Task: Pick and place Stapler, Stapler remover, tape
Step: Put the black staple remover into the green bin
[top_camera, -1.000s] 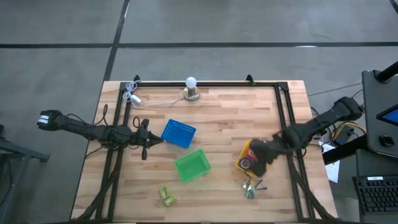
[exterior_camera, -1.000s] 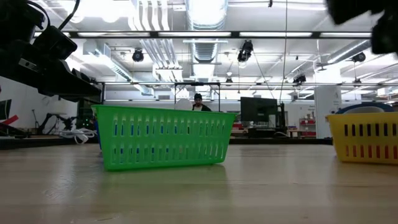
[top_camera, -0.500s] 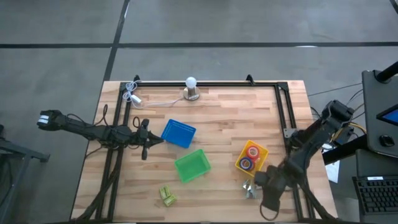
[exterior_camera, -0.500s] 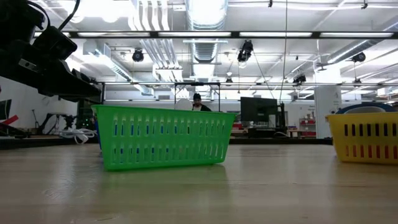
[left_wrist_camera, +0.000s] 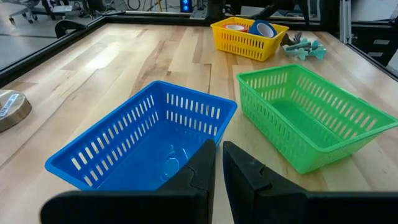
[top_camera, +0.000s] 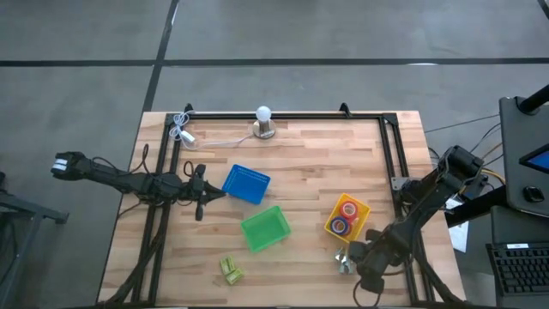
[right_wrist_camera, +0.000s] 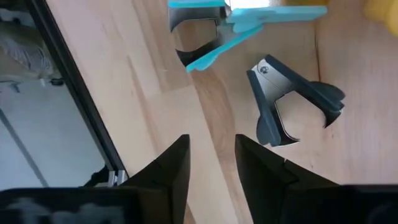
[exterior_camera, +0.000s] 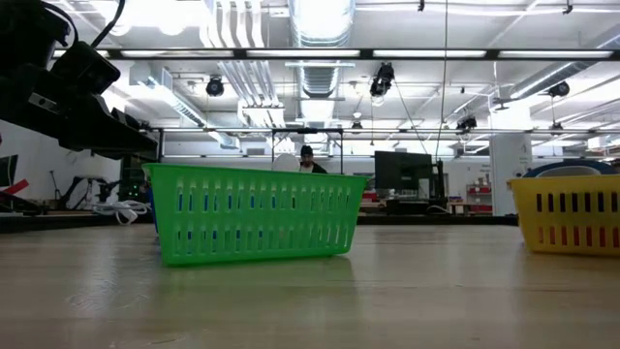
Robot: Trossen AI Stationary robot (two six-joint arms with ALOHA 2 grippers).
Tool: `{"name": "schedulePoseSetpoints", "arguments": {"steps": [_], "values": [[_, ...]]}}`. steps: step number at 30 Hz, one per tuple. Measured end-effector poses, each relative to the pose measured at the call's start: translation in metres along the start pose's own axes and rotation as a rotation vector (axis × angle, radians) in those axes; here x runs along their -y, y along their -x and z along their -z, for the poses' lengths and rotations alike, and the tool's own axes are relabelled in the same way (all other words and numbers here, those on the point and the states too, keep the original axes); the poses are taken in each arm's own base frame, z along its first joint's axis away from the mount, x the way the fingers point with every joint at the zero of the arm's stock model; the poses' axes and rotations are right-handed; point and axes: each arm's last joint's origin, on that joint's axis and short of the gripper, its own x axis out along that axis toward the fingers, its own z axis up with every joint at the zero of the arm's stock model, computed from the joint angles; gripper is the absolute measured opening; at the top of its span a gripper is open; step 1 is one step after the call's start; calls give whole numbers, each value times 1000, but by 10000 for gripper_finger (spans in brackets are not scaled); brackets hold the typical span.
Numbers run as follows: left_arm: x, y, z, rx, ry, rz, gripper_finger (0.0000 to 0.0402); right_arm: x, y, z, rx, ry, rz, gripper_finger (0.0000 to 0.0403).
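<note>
Two staple removers lie on the wood near the table's front right: a light-blue one (right_wrist_camera: 231, 23) and a dark blue-grey one (right_wrist_camera: 292, 106), also seen from above as the removers (top_camera: 344, 257). My right gripper (right_wrist_camera: 211, 163) points down just beside them, open, over bare wood. Rolls of tape (top_camera: 346, 216) lie in the yellow bin (top_camera: 333, 228). Yellow-green staplers (top_camera: 229, 269) rest on the table near the front edge. My left gripper (left_wrist_camera: 218, 167) is shut and waits at the left, by the blue bin (top_camera: 246, 184).
A green bin (top_camera: 265, 228) stands in the middle, between the blue and yellow bins. A lamp with a white bulb (top_camera: 263, 121) and its cord (top_camera: 182, 130) sit at the far edge. A black frame rail (right_wrist_camera: 74, 93) runs close beside my right gripper.
My right gripper has swung from over the yellow bin toward the table's near edge and gone down, ending beside the staple removers. Nothing on the table has moved.
</note>
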Motion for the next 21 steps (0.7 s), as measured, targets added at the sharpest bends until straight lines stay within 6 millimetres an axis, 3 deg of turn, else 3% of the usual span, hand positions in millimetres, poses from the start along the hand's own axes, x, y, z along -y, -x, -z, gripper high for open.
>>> {"name": "schedulePoseSetpoints", "arguments": {"steps": [21], "values": [[0, 0, 1, -8, -2, -1, 35, 10, 2, 1, 48, 54, 82, 93]]}}
